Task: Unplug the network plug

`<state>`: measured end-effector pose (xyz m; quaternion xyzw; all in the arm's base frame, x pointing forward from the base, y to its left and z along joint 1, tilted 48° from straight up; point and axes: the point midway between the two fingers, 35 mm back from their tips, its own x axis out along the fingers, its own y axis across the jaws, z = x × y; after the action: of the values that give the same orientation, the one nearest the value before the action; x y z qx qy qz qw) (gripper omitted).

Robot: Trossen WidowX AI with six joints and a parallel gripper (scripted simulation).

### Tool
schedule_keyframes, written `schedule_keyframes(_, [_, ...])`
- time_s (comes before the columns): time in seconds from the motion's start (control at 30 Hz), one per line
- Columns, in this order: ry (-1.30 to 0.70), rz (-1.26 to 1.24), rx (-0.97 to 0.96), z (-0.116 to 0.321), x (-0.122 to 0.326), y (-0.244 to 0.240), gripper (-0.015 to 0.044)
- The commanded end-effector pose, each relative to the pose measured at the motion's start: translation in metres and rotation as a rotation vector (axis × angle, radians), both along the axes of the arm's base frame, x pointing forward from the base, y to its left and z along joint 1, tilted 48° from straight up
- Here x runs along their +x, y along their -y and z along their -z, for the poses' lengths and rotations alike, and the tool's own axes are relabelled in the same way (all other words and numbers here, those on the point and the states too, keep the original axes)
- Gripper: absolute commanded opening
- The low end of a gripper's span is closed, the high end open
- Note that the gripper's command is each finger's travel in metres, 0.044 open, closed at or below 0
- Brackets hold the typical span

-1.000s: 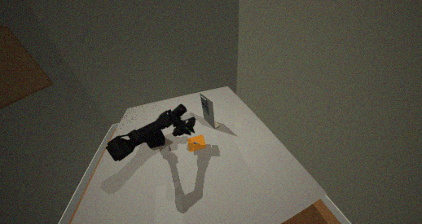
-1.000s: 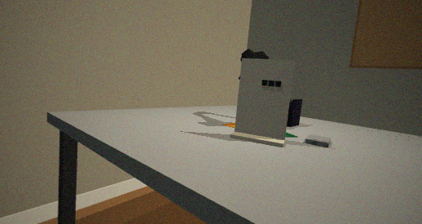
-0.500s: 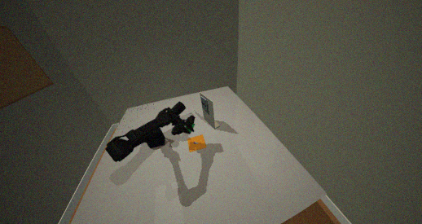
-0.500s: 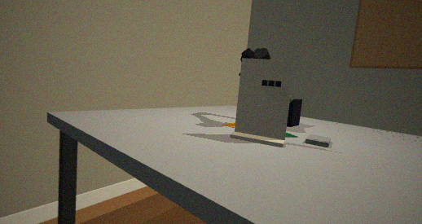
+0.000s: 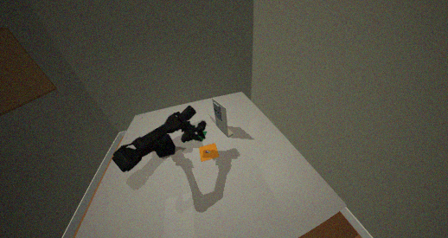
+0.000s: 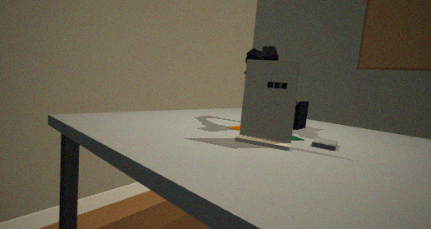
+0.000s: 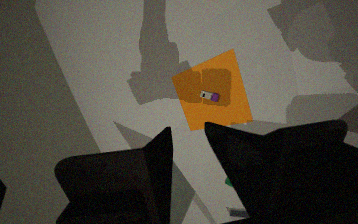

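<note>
My gripper [image 7: 187, 129] hangs above the bench [image 7: 80, 60] with its fingers partly apart and nothing between them. Beyond the fingertips lies the orange marked square [image 7: 212, 90], and the small plug [image 7: 209, 95] rests flat inside it. Farther off stands the upright panel [image 5: 220, 116], well apart from the plug

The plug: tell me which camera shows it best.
The wrist view. It looks straight down on the plug, lying inside the orange square, with nothing in front of it. The top view shows it only as a pale speck. In the exterior view the upright panel hides it.
</note>
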<state>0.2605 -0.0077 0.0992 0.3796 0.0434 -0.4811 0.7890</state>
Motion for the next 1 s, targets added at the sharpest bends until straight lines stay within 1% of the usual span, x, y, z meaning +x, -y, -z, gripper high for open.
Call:
schedule_keyframes(0.0, [0.003,-0.001,0.007,-0.005,0.002,-0.007,0.0156])
schedule_keyframes(0.97, [0.008,-0.001,0.005,-0.057,0.001,-0.064,0.0156])
